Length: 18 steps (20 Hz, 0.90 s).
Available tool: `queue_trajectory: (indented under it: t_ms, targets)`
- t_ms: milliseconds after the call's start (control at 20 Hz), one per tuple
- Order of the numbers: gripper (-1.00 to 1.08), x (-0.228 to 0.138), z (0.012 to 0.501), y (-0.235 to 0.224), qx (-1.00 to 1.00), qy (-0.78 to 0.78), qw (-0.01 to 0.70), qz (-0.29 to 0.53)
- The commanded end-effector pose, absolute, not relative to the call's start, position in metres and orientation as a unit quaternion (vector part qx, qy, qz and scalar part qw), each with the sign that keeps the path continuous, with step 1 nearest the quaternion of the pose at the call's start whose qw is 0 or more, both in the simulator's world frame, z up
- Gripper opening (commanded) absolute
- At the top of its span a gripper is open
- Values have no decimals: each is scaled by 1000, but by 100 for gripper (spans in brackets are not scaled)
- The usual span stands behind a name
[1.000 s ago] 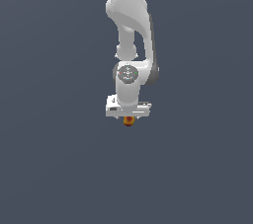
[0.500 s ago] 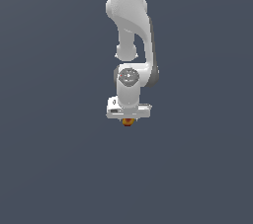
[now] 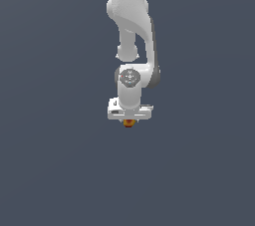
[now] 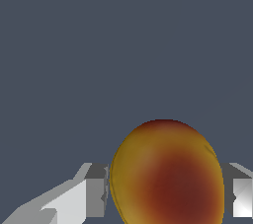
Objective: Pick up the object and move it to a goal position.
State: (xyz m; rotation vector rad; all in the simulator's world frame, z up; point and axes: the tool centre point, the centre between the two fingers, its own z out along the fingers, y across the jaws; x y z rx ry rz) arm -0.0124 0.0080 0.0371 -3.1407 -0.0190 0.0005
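Note:
The object is a small round orange-red ball with a yellowish patch. In the exterior view it peeks out just under the white gripper. In the wrist view the ball fills the space between the two grey-white fingers, which press on both of its sides. The gripper is shut on the ball. The white arm reaches down from the top of the exterior view. Most of the ball is hidden by the hand in the exterior view.
A plain dark grey-blue surface fills the background in both views. No other object or marker shows.
The arm and the gripper have shifted slightly downward in the exterior view. The fingers have closed on the ball.

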Motion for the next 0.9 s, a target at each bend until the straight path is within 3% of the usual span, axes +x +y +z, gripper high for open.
queue_trajectory:
  t_ms: [0,850]
  targets:
    - [-100,-9,41,10,-1000,-6,0,0]
    - [-100,56,112,74,-1000,-5,0,0]
